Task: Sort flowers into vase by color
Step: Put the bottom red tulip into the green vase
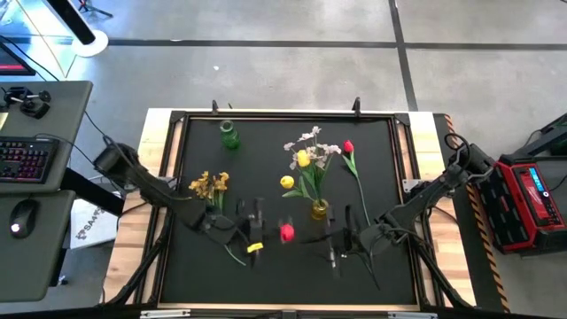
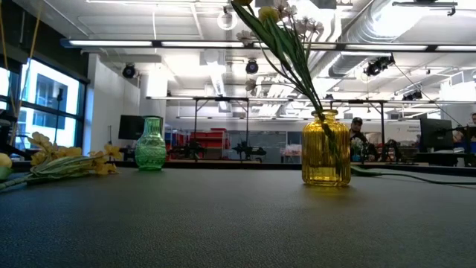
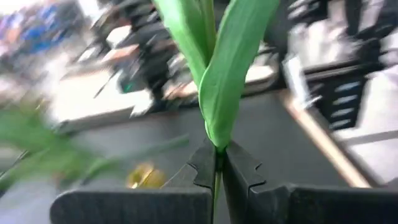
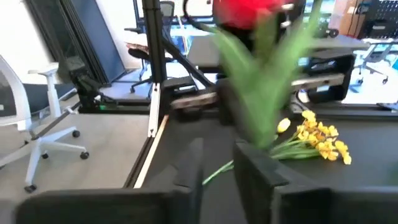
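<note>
A red flower (image 1: 286, 232) stands between my two grippers near the table's middle front. My left gripper (image 3: 217, 155) (image 1: 275, 232) is shut on it. My right gripper (image 4: 221, 171) (image 1: 331, 237) faces it from the right, fingers apart, with the blurred leaves (image 4: 267, 87) just in front. A yellow vase (image 1: 319, 211) holds two yellow tulips (image 1: 303, 159) and a pale sprig (image 1: 310, 140). A second red flower (image 1: 348, 147) lies flat at the right. An orange-yellow sprig (image 1: 210, 184) lies at the left. A green vase (image 1: 229, 135) stands far left. My left gripper pinches the red flower at the base of its green leaves (image 3: 216, 140) between its two fingers. The fingers come about level from the table's left. The leaves rise upright above the fingers; the lower stem runs down between them. My right gripper: I cannot tell whether its open fingers touch the blurred leaves.
The table is a black mat (image 1: 266, 177) in a raised frame. The yellow vase stands just beyond my right gripper. A keyboard and mouse sit on a desk off the left edge, and a red case (image 1: 532, 204) stands off the right edge.
</note>
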You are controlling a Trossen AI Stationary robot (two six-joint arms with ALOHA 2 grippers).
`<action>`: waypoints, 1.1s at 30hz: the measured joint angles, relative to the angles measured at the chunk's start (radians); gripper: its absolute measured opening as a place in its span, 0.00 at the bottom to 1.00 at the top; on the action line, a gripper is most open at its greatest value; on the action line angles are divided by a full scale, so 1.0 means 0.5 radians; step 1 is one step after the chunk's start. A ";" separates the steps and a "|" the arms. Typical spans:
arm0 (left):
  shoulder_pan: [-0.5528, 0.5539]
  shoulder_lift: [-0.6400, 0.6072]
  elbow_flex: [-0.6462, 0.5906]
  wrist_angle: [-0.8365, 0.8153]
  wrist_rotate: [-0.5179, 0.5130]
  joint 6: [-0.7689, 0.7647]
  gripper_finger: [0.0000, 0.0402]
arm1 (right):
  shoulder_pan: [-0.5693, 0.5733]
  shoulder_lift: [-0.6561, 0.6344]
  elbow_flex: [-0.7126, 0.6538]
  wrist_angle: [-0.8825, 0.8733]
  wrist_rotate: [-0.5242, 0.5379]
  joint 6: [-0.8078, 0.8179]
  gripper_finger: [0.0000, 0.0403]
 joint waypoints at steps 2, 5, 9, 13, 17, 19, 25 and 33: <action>0.003 -0.121 -0.035 -0.258 -0.174 -0.147 0.00 | -0.001 0.000 0.000 -0.037 0.001 0.012 0.30; 0.050 -0.325 -0.117 -0.659 -0.469 -0.396 0.00 | -0.001 0.000 0.000 -0.074 0.002 0.020 0.40; 0.226 -0.668 -0.222 -1.197 -0.591 -0.760 0.00 | 0.000 0.055 0.000 -0.033 0.093 0.031 0.47; 0.512 -1.039 -0.278 -1.510 -0.534 -0.817 0.00 | 0.000 0.175 0.000 0.023 0.191 0.018 0.49; 0.814 -1.387 -0.278 -1.449 -0.380 -0.538 0.00 | -0.014 0.281 0.000 0.115 0.195 0.015 0.50; 0.985 -1.525 -0.277 -1.389 -0.261 -0.410 0.00 | -0.018 0.313 0.000 0.159 0.196 0.012 0.50; 1.527 -1.737 -0.274 -1.290 -0.114 -0.195 0.00 | -0.026 0.321 0.000 0.219 0.194 0.007 0.50; 2.268 -1.570 -0.274 -1.021 0.614 -0.207 0.00 | -0.027 0.322 0.000 0.278 0.188 -0.077 0.50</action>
